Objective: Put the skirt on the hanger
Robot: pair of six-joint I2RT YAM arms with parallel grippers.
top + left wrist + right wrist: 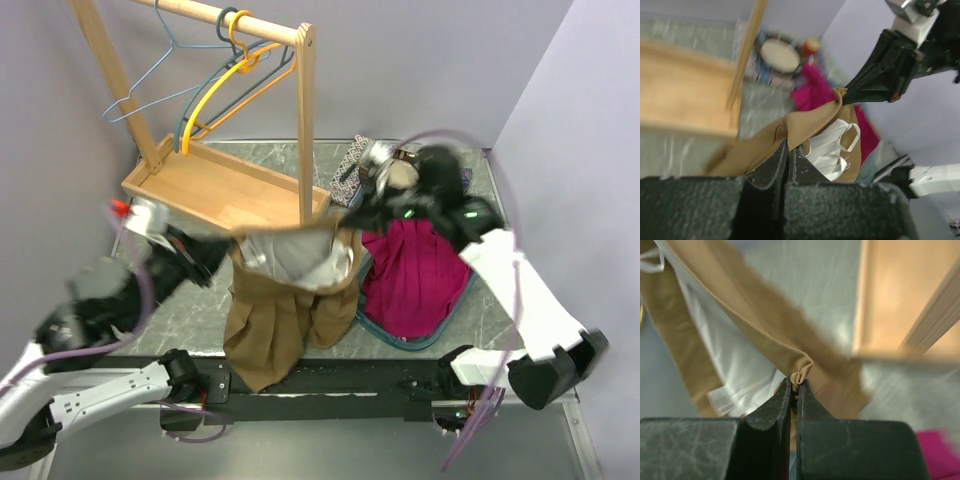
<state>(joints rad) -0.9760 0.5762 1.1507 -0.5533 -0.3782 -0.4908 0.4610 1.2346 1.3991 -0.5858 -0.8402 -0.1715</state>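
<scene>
The grey marbled table (pixel 190 300) carries a light wooden clothes rack (pixel 305 120) with a flat tray base, standing at the far left. In front of this base, a tan skirt (pixel 270 320) with white lining is held up in the air between the two arms. Its waistband is stretched almost level from one gripper to the other, and the rest of the cloth hangs down toward the near edge of the table. To the right of the skirt, a magenta garment (pixel 415 275) lies in a teal-rimmed basket (pixel 440 335). On the top rail of the rack hang a yellow hanger (pixel 215 90), a thin blue wire hanger (pixel 150 85) and a dark teal hanger (pixel 230 60); the skirt is well apart from all three. The left gripper (pixel 787 150) has its jaws pressed together on the left end of the waistband. The right gripper (pixel 794 385) is closed tight as well, pinching a small fold of the waistband at the right end.
</scene>
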